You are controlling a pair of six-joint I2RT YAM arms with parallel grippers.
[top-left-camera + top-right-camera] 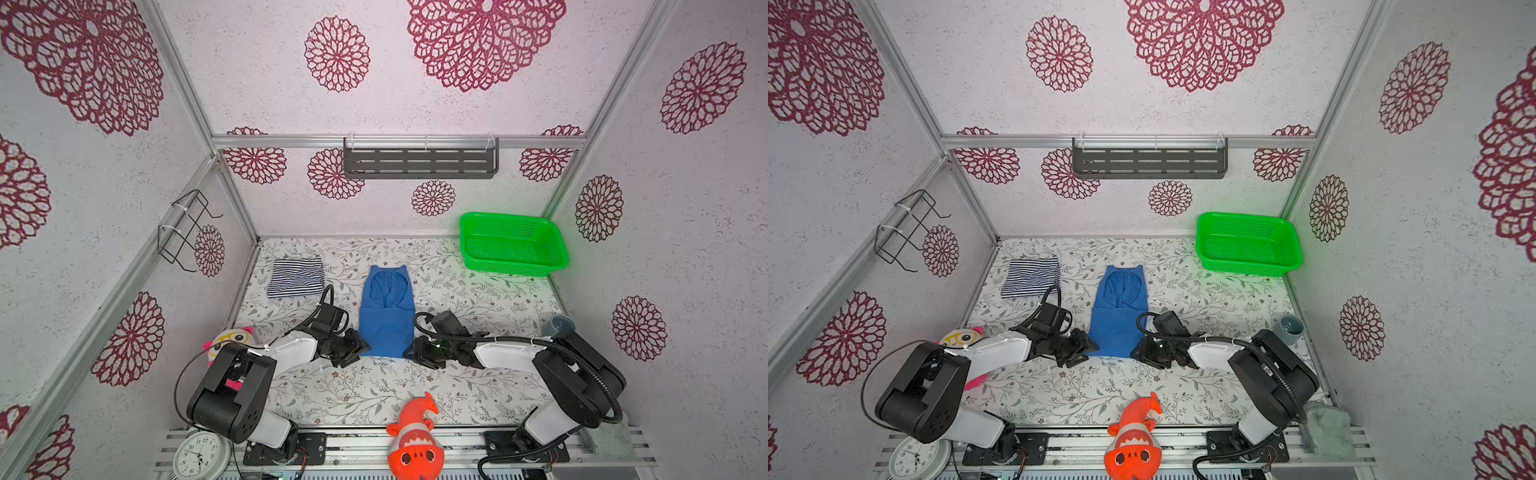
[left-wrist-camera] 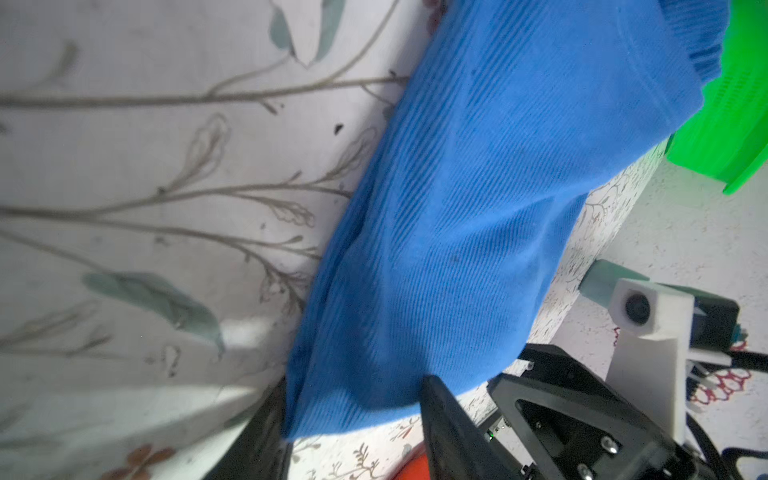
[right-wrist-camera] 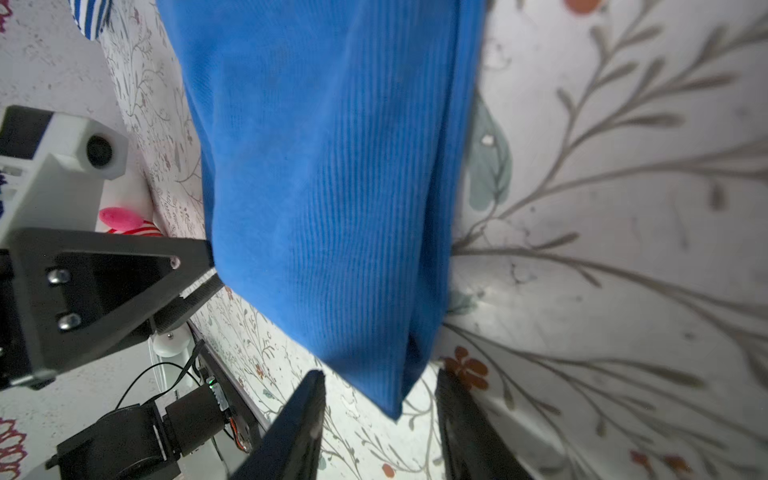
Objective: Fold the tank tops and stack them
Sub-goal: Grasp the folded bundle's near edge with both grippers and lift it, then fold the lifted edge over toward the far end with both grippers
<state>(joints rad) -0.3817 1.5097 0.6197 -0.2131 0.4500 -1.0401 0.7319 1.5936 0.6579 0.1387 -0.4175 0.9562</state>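
Floral-print surface [image 1: 457, 299] carries two tank tops: one folded navy-and-white striped top [image 1: 296, 277], one plain royal-blue top [image 1: 384, 320]. Left claw [image 1: 362, 348] and right claw [image 1: 411, 352], both spread, straddle its near corners

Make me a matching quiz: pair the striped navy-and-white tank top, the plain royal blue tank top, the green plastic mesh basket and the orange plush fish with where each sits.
Things:
1 striped navy-and-white tank top
2 plain royal blue tank top
3 green plastic mesh basket
4 orange plush fish

Places:
A far right corner
B near edge, middle
C far left, folded
D centre

Pairs: 1-C; 2-D; 3-A; 4-B.
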